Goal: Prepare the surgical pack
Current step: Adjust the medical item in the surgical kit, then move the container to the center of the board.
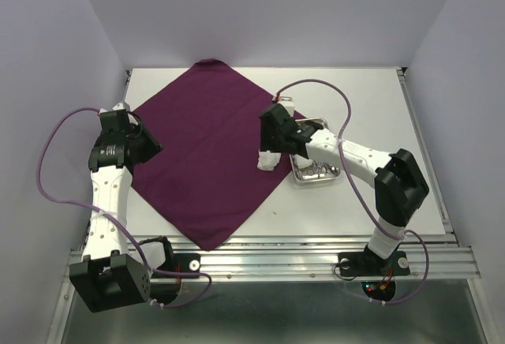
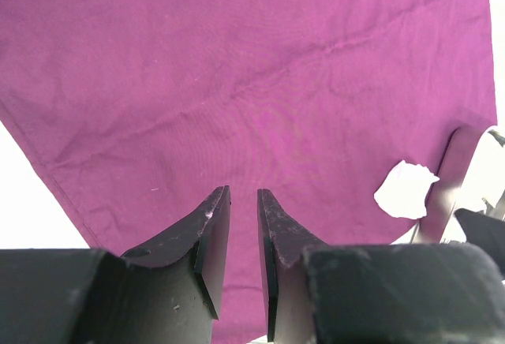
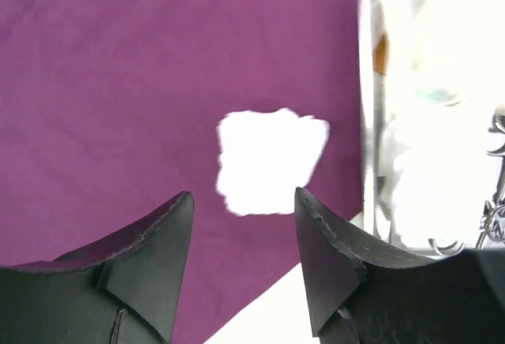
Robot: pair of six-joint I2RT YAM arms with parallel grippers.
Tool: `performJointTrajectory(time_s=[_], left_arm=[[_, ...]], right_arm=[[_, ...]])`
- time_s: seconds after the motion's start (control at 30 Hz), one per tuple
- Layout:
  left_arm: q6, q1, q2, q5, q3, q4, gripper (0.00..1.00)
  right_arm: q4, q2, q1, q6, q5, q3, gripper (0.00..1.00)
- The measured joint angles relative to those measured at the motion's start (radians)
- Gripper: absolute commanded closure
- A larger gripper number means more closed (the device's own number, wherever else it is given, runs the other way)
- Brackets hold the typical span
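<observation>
From above, the purple cloth was seen spread as a diamond, with a gauze pad near its 3 o'clock corner and the steel tray just beyond. At the left wrist, the left gripper was held narrowly parted and empty over the cloth. At the right wrist, the right gripper was spread wide and empty above the pad.

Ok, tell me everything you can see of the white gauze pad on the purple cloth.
The gauze pad is small, bright white, roughly square with ragged edges, soft-looking. It lies flat on the purple cloth near its right-hand edge, beside the steel tray without touching it. The right gripper hangs open above it, not gripping.
</observation>
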Motion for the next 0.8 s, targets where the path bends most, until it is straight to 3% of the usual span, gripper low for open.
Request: performJointTrajectory(time_s=[0.2,0.4,0.8], left_arm=[[0.0,0.0,0.0,0.0,0.0,0.0,0.69],[0.0,0.0,0.0,0.0,0.0,0.0,0.69],[0.003,0.0,0.0,0.0,0.0,0.0,0.69]], right_arm=[[0.119,-0.043,-0.105,0.061,-0.146,-0.19,0.39],[0.22,-0.043,-0.121,0.154,-0.233,-0.31,0.39],[0.329,-0.034,-0.135,0.265,-0.28,-0.33,0.39]])
